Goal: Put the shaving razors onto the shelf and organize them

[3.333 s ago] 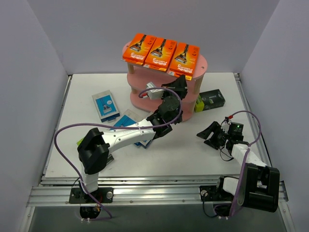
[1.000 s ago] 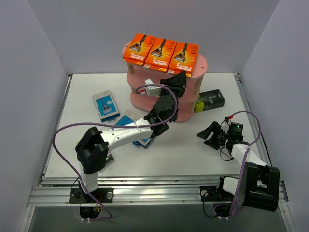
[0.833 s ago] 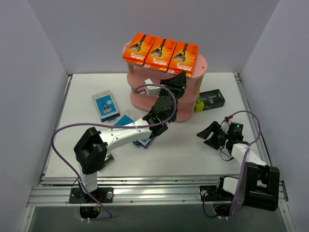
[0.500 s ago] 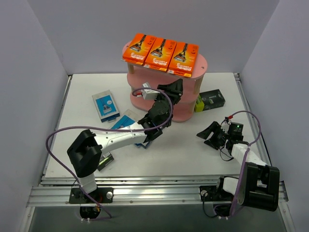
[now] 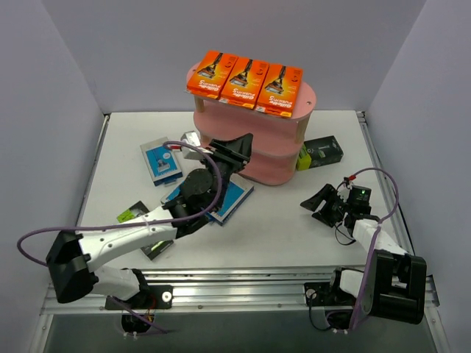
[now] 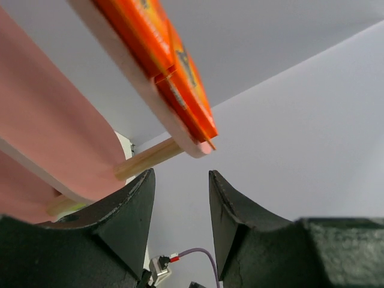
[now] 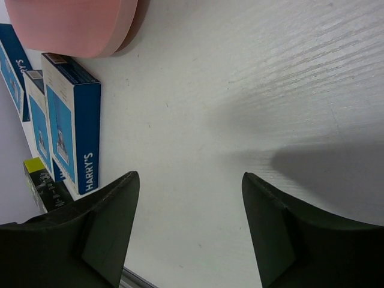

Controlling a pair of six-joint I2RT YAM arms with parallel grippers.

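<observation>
Found the right gripper near right above the table, jaws wide, empty. Saw a black-and-lime pack near left and blue packs under the left arm. Noted the left gripper just in front of the shelf, narrowly parted, holding nothing. Counted three orange packs on its top tier, plus a black pack on the table at its right.
</observation>
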